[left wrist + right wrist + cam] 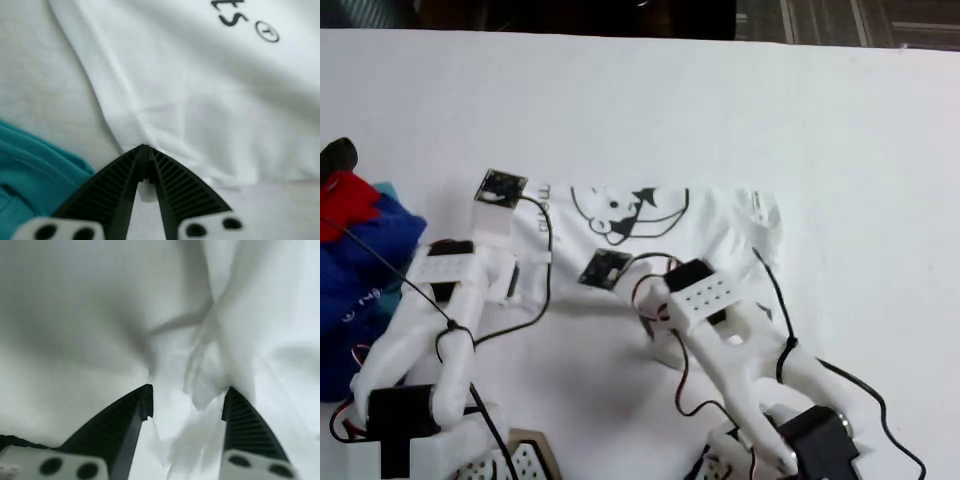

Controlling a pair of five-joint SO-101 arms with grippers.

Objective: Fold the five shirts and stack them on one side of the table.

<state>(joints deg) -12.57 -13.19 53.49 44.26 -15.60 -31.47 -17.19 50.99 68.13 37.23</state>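
white table (820, 120) bears a white shirt (720, 228) and coloured shirts (360, 275).

Not much legible here tbh. The white shirt (200, 100) has a few dark letters (231, 15) and a small circled mark (266, 32), cut off at the edge. The blue shirt (370, 260) has tiny white print (353, 308), too small to make out.

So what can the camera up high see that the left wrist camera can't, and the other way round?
The high view takes in the spread-out white shirt with its black drawing. It also has the red and blue clothes piled off to one side, and the right arm. The left wrist view gets close: the left gripper is shut, pinching the white shirt's edge. Both views share the white shirt and a bit of teal cloth beside it.
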